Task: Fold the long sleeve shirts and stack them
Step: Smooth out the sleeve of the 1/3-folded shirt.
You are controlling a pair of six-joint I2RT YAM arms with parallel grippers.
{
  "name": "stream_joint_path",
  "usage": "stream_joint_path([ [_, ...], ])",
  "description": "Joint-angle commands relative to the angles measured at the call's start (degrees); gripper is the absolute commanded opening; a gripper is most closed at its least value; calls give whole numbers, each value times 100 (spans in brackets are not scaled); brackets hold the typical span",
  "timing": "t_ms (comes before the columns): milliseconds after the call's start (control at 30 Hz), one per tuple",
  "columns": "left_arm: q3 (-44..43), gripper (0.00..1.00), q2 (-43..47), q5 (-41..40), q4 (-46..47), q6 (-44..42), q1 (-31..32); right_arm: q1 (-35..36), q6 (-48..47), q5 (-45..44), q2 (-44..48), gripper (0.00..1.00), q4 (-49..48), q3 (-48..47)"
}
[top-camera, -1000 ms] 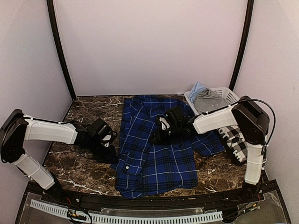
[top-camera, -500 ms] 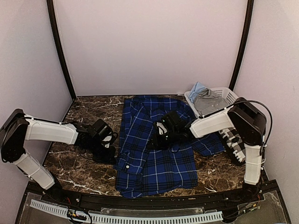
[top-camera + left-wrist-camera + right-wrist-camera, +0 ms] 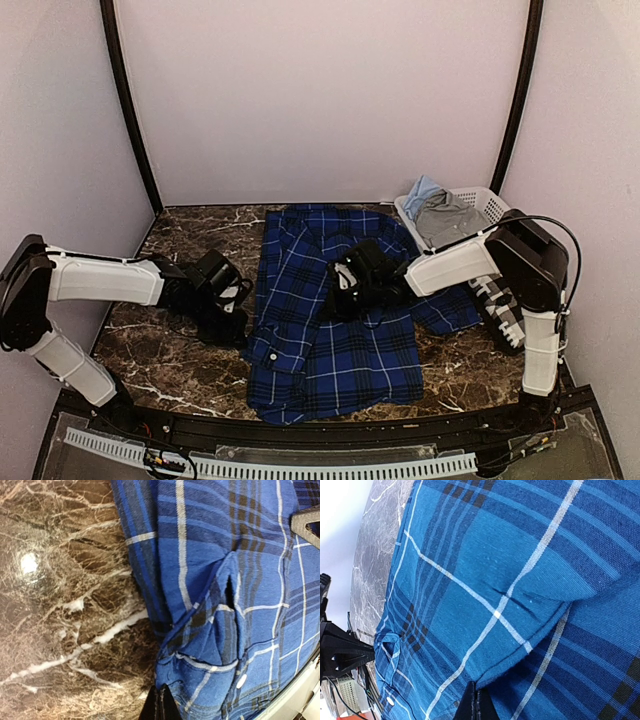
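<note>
- Blue plaid shirt (image 3: 340,350) lies spread at the centre of the table (image 3: 170,360), top view; black-and-white check shirt (image 3: 500,305) bunched at 3 o'clock, basket (image 3: 490,205) at 1 o'clock.
- Left wrist: left gripper (image 3: 160,707) pinched shut on the cuff edge, 6 o'clock in frame.
- Right wrist: right gripper (image 3: 477,705) closed tight on a fold's hem, 6 o'clock.

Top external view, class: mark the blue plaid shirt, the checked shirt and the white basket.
blue plaid shirt (image 3: 345,352), top view, lower front panel.
checked shirt (image 3: 503,315), top view, visible strip beside the arm.
white basket (image 3: 492,204), top view, right rim.
</note>
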State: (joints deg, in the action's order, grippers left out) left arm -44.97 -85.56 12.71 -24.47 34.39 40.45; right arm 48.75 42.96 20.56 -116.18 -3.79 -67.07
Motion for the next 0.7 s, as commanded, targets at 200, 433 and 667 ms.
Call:
stream_joint_path([
  [200,-535,0,361,202,-683,-347,75,47,-190,-310,214,0,341,-284],
  [433,-892,0,360,396,-1218,-633,101,21,-401,-457,328,0,769,-319],
  [667,-1087,0,309,568,-1451,-789,123,20,-562,-510,289,0,1078,-447],
])
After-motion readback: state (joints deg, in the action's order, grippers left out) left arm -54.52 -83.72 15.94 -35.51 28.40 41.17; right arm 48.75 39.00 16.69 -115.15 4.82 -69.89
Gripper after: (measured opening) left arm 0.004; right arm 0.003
